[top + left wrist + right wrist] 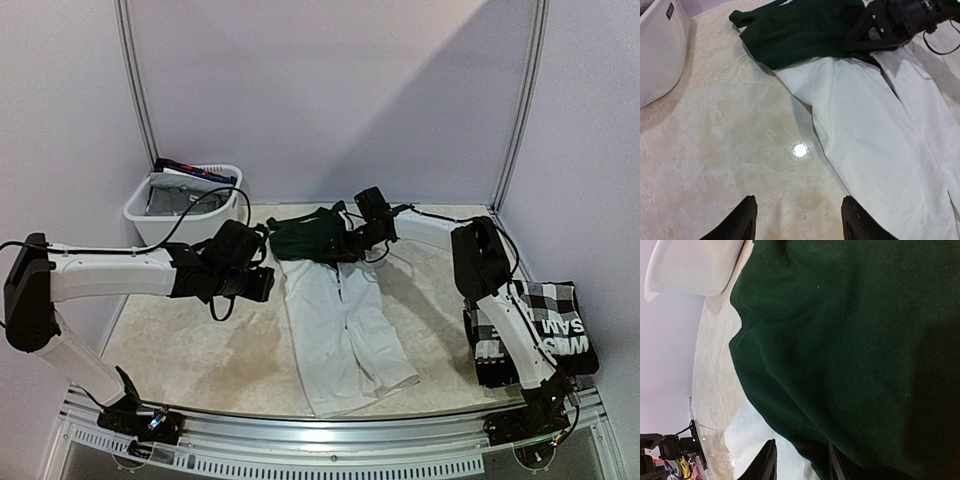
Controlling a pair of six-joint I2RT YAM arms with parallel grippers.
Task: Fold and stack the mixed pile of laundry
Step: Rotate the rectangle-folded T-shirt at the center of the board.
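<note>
White trousers (340, 330) with a dark green waist part (310, 238) lie flat mid-table. My right gripper (352, 238) is down at the green part's right end. In the right wrist view it (801, 465) is open, with the green hem (850, 340) reaching between the fingers over white cloth (750, 435). My left gripper (262, 283) hovers left of the trousers. It (800, 220) is open over bare table, beside the white cloth's (880, 150) edge. At the right lies a black-and-white checkered shirt (548, 297) with a black piece with white letters (575, 345).
A white plastic basket (185, 205) holding more garments stands at the back left, its wall showing in the left wrist view (660, 55). The right arm's wrist (890, 25) rests over the green cloth (800, 35). Walls enclose the marbled table (200, 340).
</note>
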